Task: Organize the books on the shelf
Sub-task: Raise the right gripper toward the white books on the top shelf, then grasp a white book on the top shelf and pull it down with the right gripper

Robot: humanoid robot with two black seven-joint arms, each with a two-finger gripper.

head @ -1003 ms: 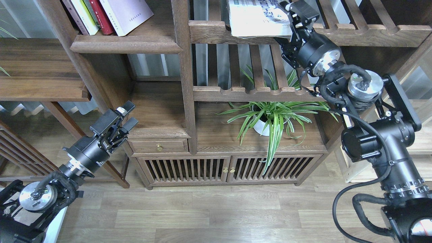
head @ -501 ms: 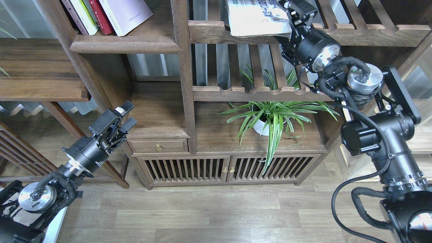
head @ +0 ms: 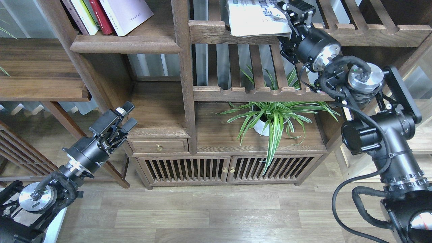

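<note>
Your tall dark bookcase (head: 184, 67) fills most of the view, and there is no tabletop here, so I place things by its shelves and posts. The target shelf (head: 126, 44), the solid plank with the rounded moulded front at upper left, already carries a leaning row: the thick pale lavender-white book (head: 126, 13) at the right end, the thin red book (head: 101, 17) touching its left side, and further spines beyond, cut off by the top edge.

The large white book with blue-grey characters (head: 256, 17) is not there yet. It lies on the top slatted rack (head: 364, 33) right of the centre post, its near edge hanging over the scalloped front rail. Your right gripper (head: 285, 15) is at that book's right edge, fingers pinched on it as far as I can judge; the contact itself is partly hidden.

Your left gripper (head: 123, 119) hovers low beside the drawer shelf, fingers slightly spread, holding nothing. The potted spider plant (head: 270, 118) sits below the lower rack, well apart from both.

By my reading, 2 of 3 books are placed; what remains is carrying the white one left past the post and standing it beside the lavender one.
</note>
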